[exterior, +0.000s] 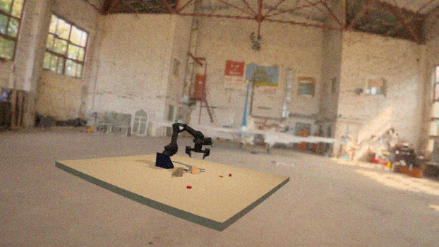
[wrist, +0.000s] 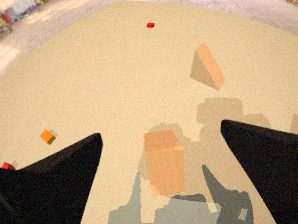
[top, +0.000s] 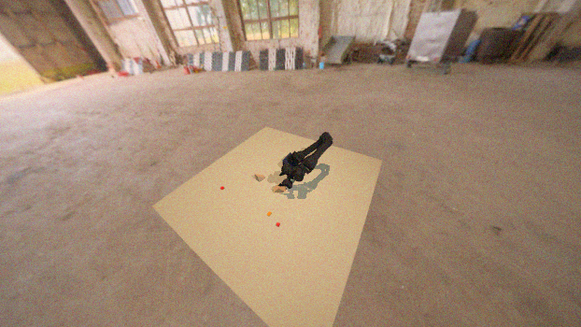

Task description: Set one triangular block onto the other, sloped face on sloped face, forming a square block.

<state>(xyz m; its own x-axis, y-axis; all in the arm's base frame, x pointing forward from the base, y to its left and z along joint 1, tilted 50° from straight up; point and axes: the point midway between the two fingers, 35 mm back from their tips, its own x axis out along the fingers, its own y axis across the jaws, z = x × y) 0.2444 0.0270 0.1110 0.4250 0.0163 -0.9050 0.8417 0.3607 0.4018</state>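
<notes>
Block below open pincer

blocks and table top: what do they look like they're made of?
Near block and far block: pale tan, matte, flat faces with no visible grain; maybe unfinished wood or foam. Table top: uniform beige, dull, no shine; looks like painted board, though that stays a guess.

2 triangular blocks, 3 small pieces

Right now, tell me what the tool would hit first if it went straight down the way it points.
Probably the triangular block lying on the table directly beneath the open tool; the other triangular block sits apart, off that line. Depth is hard to judge.
</notes>
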